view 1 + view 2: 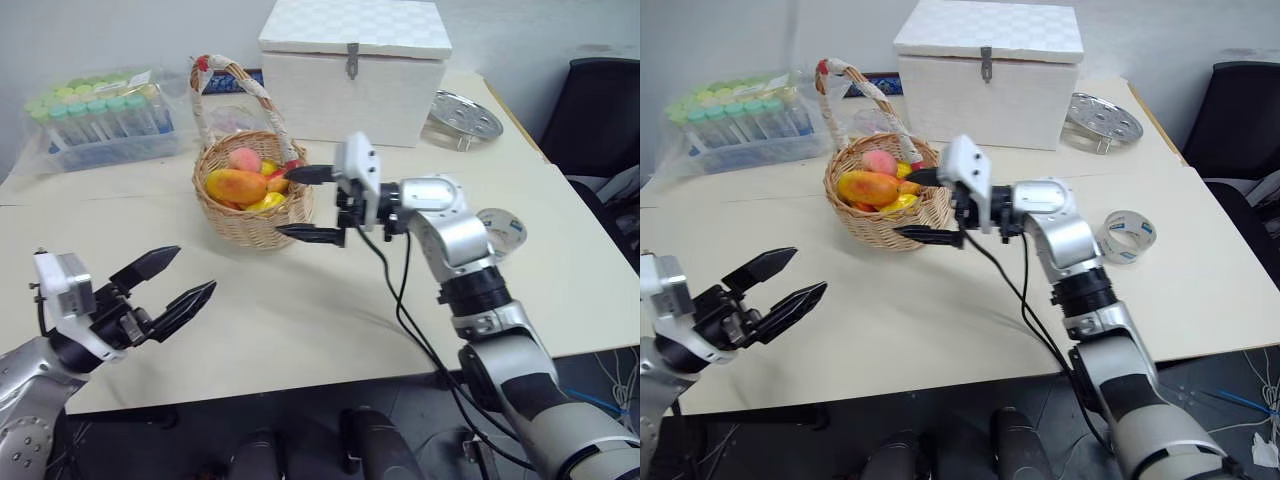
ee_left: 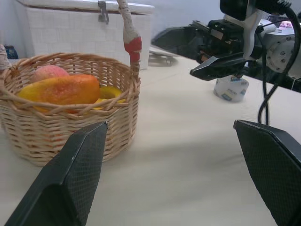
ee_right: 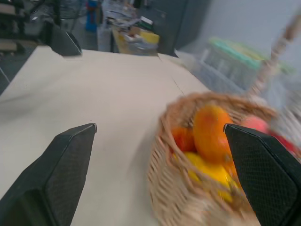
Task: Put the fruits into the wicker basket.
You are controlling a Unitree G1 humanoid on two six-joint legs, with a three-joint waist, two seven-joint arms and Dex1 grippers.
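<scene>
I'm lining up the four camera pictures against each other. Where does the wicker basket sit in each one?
Left eye view: wicker basket upper centre-left, on the table.
Right eye view: upper centre-left, beside the right gripper.
Left wrist view: at the left side, fruit inside.
Right wrist view: lower right, blurred, between the fingers.
Shared landmark: the orange-yellow mango lying in the basket, seen in all four.

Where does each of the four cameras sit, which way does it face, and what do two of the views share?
Left eye: head, looking down over the table; both arms show.
Right eye: beside it, same scene.
Left wrist: between the open left pincer, facing the wicker basket and the right pincer.
Right wrist: between the open right pincer, facing the basket side-on.
Shared: both wrist views show the mango and peach inside.
</scene>
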